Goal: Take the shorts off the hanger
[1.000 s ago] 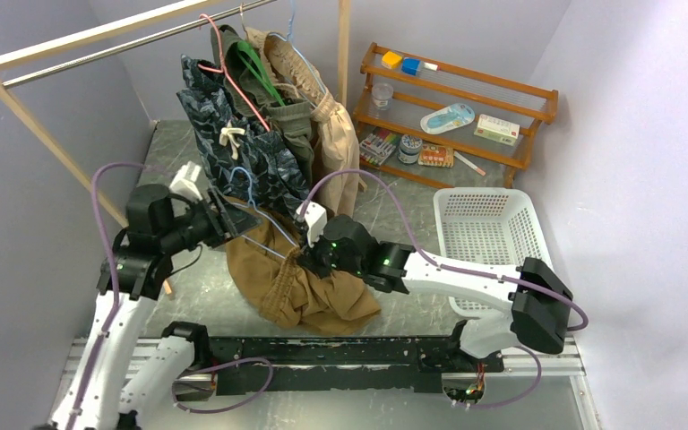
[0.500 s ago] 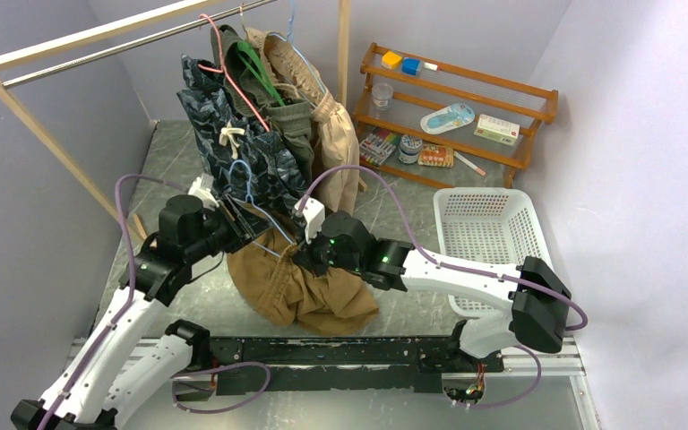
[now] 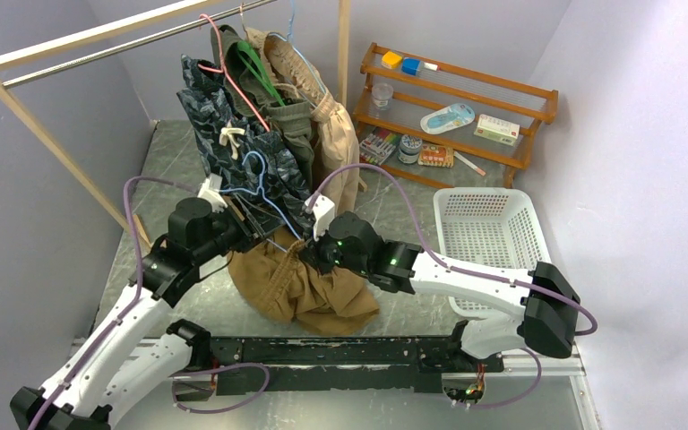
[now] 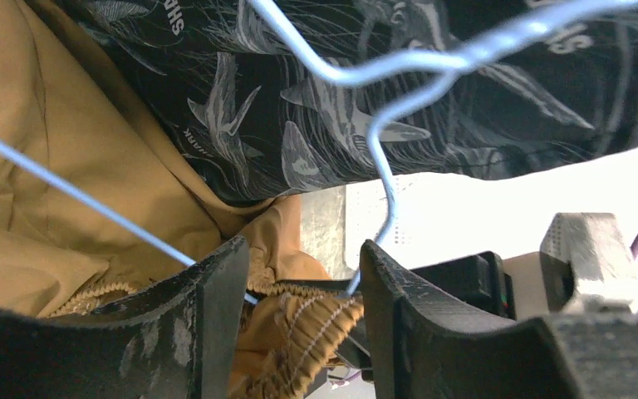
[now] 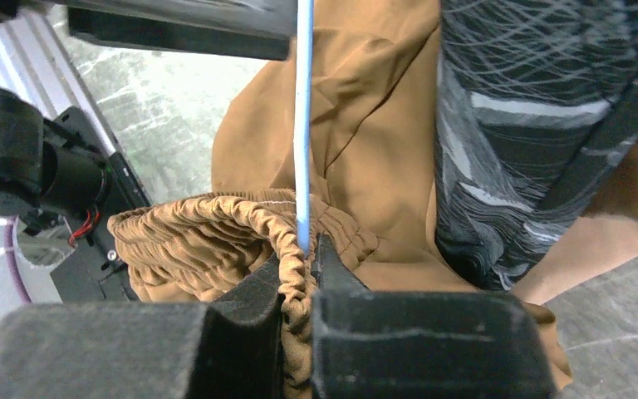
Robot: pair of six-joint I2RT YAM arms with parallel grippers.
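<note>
1. Lavender walls close in a grey, marbled table (image 3: 166, 148); both arms reach over it from the near edge.
2. A wooden clothes rail (image 3: 344, 54) with a metal rod spans the back left.
3. A wooden shelf rack (image 3: 452, 134) stands against the back right wall and carries small packets and jars.
4. A white mesh basket (image 3: 488, 233) sits on the table in front of the rack, behind the right arm.
5. Three pairs of shorts hang bunched together on the rod: the navy patterned shorts (image 3: 233, 157) at the front left, the olive shorts (image 3: 294, 121) behind them, and the beige shorts (image 3: 339, 134) to their right.
6. The tan-brown shorts (image 3: 313, 296) are off the rod and lie heaped on the table between the two grippers, below the navy pair.
7. The right gripper (image 5: 299, 266) is clamped tight on the gathered elastic waistband of the tan-brown shorts.
8. The left gripper (image 4: 299, 266) has its jaws apart. They straddle two strands of wire, with tan cloth beneath and the navy cloth above.
9. The blue wire hanger (image 5: 303, 125) runs from the left gripper into the waistband. One strand ends right at the right gripper's fingertips, and the hook lies against the navy shorts.
</note>
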